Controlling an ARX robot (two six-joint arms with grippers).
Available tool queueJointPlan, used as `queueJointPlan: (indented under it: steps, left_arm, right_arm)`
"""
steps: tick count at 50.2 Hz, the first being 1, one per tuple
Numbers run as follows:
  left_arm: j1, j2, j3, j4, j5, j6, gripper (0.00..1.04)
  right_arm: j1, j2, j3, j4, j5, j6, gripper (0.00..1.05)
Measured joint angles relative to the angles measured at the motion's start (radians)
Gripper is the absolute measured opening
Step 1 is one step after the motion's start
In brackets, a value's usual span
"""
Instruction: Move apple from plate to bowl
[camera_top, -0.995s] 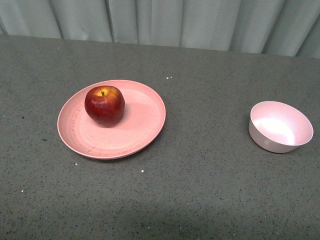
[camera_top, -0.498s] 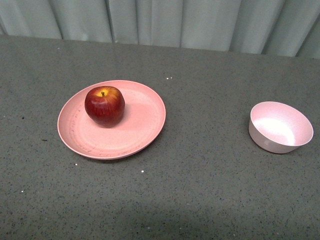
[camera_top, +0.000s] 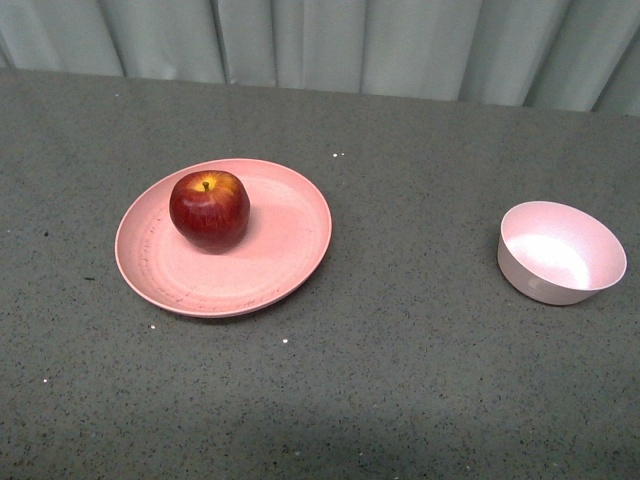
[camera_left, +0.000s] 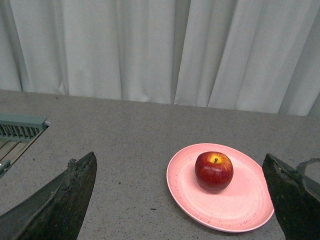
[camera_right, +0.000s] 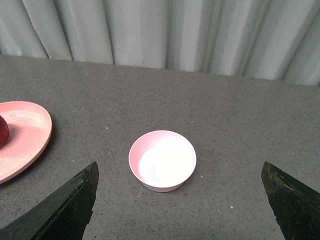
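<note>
Pickup hasn't started, I'd say. Apple (camera_top: 209, 209) sits on the plate (camera_top: 285, 240) at the left, bowl (camera_top: 545, 285) empty, well off to the right. Left gripper (camera_left: 178, 156) and right gripper (camera_right: 179, 164) both have fingers spread wide, holding nothing. Next: right one needs to drop to the bowl and close.

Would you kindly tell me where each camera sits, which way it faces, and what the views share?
Front view: on the body between the arms, looking down across the table toward the curtain, at the apple on the plate and the empty bowl; no arm shows.
Left wrist view: on the left wrist, facing apple and plate, framed by the fingers of the open left tool.
Right wrist view: on the right wrist, facing the bowl, framed by the open right tool; the plate's edge shows.
Shared: all three show plate and curtain.
</note>
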Motion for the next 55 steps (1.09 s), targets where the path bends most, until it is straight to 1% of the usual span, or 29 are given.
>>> queueJointPlan:
  steps: [5, 8, 13, 20, 25, 32, 45, 48, 52, 54, 55]
  left_arm:
    - [0.000, 0.000, 0.000, 0.000, 0.000, 0.000, 0.98]
    - [0.000, 0.000, 0.000, 0.000, 0.000, 0.000, 0.98]
    - [0.000, 0.000, 0.000, 0.000, 0.000, 0.000, 0.98]
    - [0.000, 0.000, 0.000, 0.000, 0.000, 0.000, 0.98]
    - [0.000, 0.000, 0.000, 0.000, 0.000, 0.000, 0.98]
    - [0.000, 0.000, 0.000, 0.000, 0.000, 0.000, 0.98]
    - [0.000, 0.000, 0.000, 0.000, 0.000, 0.000, 0.98]
    - [0.000, 0.000, 0.000, 0.000, 0.000, 0.000, 0.98]
    - [0.000, 0.000, 0.000, 0.000, 0.000, 0.000, 0.98]
    - [0.000, 0.000, 0.000, 0.000, 0.000, 0.000, 0.98]
    - [0.000, 0.000, 0.000, 0.000, 0.000, 0.000, 0.98]
  right_arm:
    - [0.023, 0.346, 0.103, 0.125, -0.031, -0.061, 0.95]
    - [0.036, 0.503, 0.156, 0.153, -0.023, -0.106, 0.95]
    - [0.054, 0.745, 0.258, 0.166, -0.018, -0.166, 0.95]
    - [0.089, 0.998, 0.404, 0.106, -0.013, -0.214, 0.95]
    - [0.110, 1.091, 0.471, 0.084, 0.008, -0.232, 0.95]
    - [0.134, 1.223, 0.583, 0.028, 0.012, -0.237, 0.95]
    - [0.141, 1.345, 0.723, -0.064, -0.002, -0.195, 0.95]
    - [0.140, 1.362, 0.748, -0.080, -0.004, -0.187, 0.91]
    - [0.140, 1.379, 0.780, -0.114, -0.016, -0.172, 0.80]
    - [0.140, 1.386, 0.795, -0.128, -0.013, -0.168, 0.73]
    - [0.140, 1.390, 0.803, -0.140, -0.013, -0.166, 0.68]
